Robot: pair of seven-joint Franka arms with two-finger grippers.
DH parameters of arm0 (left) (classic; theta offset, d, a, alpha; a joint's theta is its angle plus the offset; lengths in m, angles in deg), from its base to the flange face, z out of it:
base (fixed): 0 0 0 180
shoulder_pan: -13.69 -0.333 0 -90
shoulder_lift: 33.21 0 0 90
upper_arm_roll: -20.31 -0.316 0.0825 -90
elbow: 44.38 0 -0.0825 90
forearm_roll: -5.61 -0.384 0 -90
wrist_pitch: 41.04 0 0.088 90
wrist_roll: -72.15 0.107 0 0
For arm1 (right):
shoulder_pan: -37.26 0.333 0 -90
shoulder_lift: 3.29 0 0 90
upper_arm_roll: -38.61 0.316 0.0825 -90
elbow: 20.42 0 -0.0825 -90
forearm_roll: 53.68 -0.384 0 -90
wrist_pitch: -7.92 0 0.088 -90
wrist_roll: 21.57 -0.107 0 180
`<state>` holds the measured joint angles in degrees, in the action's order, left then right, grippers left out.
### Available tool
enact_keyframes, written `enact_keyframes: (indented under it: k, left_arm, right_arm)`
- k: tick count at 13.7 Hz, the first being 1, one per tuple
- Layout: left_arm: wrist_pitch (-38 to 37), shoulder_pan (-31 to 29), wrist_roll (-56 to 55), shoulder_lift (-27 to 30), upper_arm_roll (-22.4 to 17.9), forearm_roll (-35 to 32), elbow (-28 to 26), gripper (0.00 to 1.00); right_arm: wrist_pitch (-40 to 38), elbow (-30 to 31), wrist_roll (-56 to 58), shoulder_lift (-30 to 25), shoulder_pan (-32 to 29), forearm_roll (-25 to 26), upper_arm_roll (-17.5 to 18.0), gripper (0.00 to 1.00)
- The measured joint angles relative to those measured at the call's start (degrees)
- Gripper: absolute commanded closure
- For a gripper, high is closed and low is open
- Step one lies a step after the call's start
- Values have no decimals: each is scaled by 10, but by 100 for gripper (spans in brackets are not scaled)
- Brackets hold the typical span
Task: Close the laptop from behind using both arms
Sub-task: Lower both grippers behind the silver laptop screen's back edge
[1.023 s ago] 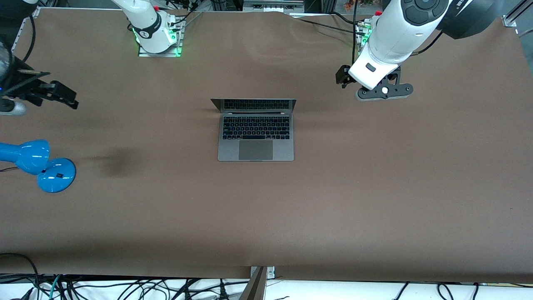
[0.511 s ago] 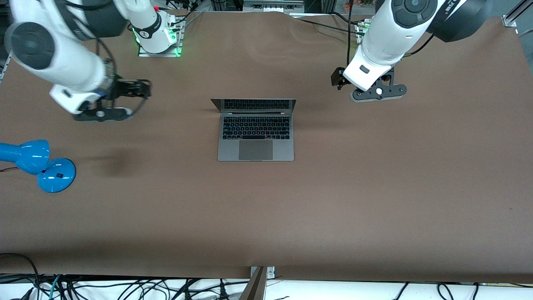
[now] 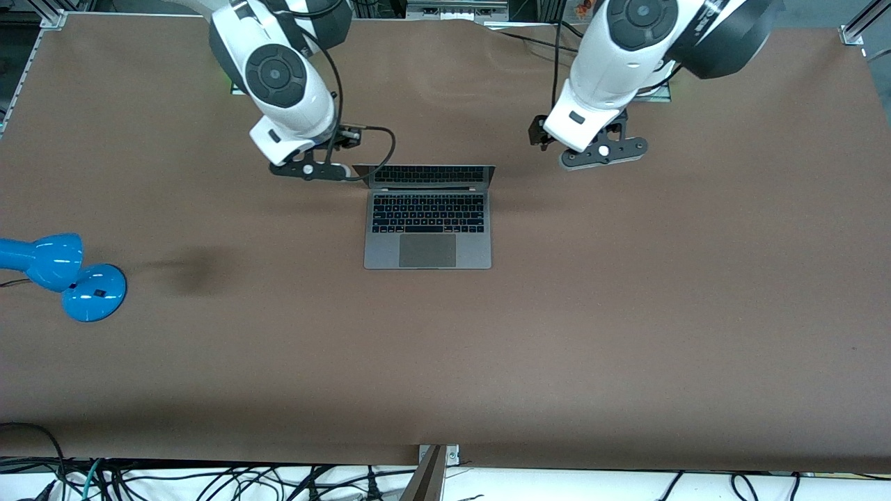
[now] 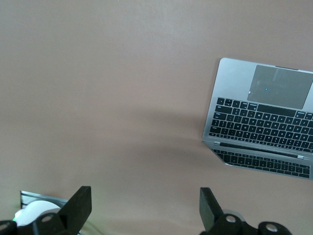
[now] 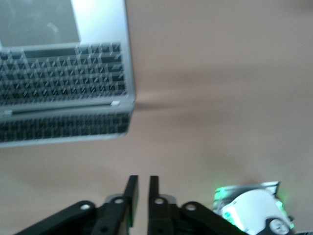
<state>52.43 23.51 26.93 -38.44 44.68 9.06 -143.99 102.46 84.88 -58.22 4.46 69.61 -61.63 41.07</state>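
The laptop [image 3: 427,240] lies open in the middle of the table, its lid [image 3: 424,174] standing up at the edge nearest the robots' bases. It also shows in the left wrist view [image 4: 264,127] and in the right wrist view [image 5: 63,83]. My right gripper [image 3: 310,169] hangs just beside the lid's corner toward the right arm's end; its fingers stand close together with nothing between them [image 5: 143,183]. My left gripper [image 3: 604,152] is over bare table toward the left arm's end, well apart from the laptop, open wide and empty [image 4: 145,196].
A blue lamp [image 3: 62,275] stands near the table's edge at the right arm's end. Cables [image 3: 209,480] lie below the table's edge nearest the front camera. The arm bases show in the right wrist view [image 5: 249,205] and the left wrist view [image 4: 36,213].
My right arm has swung in from the right arm's end of the table to the lid's corner. My left gripper has moved closer to the laptop. The laptop has not moved.
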Motion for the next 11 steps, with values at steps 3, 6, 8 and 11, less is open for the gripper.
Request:
enact_keyframes:
  k: [3,6,8,11]
  left_arm:
    - [12,1,-45,-24,26,1,-1,36]
    - [18,1,-56,-40,32,21,-1,66]
    - [22,1,-59,-49,33,35,-2,95]
    - [41,1,-59,-73,36,63,-3,100]
  right_arm:
    - [11,21,0,3,0,-38,16,100]
    - [13,29,17,16,0,-44,25,100]
    - [16,30,28,29,0,-46,29,100]
    - [32,30,40,42,0,-51,37,100]
